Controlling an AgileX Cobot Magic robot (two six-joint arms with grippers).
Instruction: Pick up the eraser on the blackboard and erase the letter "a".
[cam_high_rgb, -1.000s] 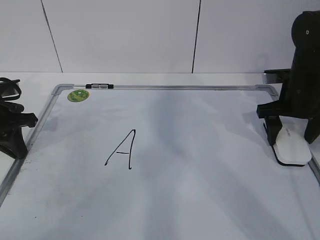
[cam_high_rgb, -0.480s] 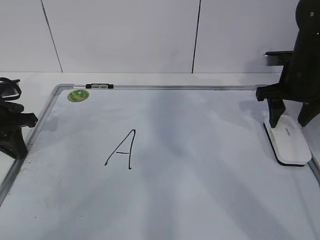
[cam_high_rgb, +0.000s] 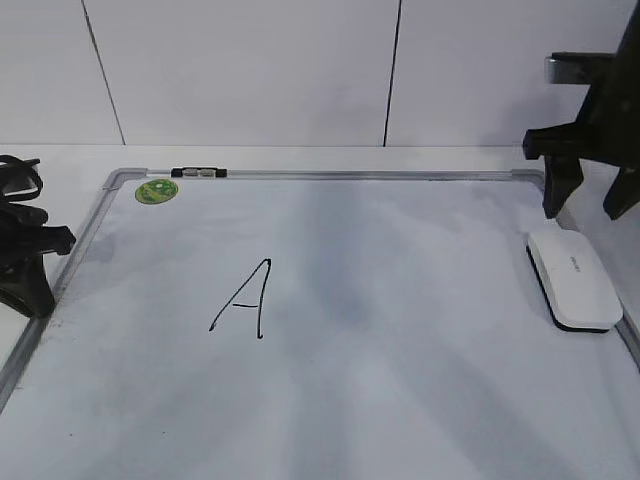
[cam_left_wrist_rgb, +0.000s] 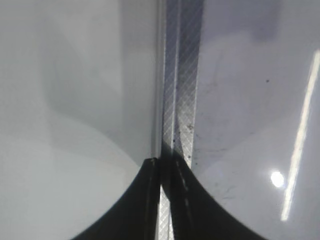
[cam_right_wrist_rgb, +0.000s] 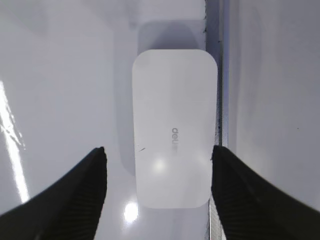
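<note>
The white eraser (cam_high_rgb: 572, 288) lies flat on the blackboard (cam_high_rgb: 400, 330) against its right frame, grey lettering up; it fills the right wrist view (cam_right_wrist_rgb: 172, 135). My right gripper (cam_high_rgb: 585, 205) hangs open and empty above the eraser's far end, its fingers (cam_right_wrist_rgb: 158, 152) spread wider than the eraser and not touching it. My left gripper (cam_high_rgb: 35, 295) is shut and empty at the board's left frame (cam_left_wrist_rgb: 167, 162). A tall capital "A" (cam_high_rgb: 245, 300) is drawn left of the middle. No lowercase "a" shows anywhere on the board.
A round green sticker (cam_high_rgb: 157, 190) sits in the board's far left corner, with a small black clip (cam_high_rgb: 199, 172) on the top frame beside it. The grey frame (cam_left_wrist_rgb: 181, 90) runs under my left gripper. A white panelled wall stands behind the table.
My right gripper has risen from around the eraser, where its open fingers straddled it a second ago. The eraser stays on the board. The left arm has not moved.
</note>
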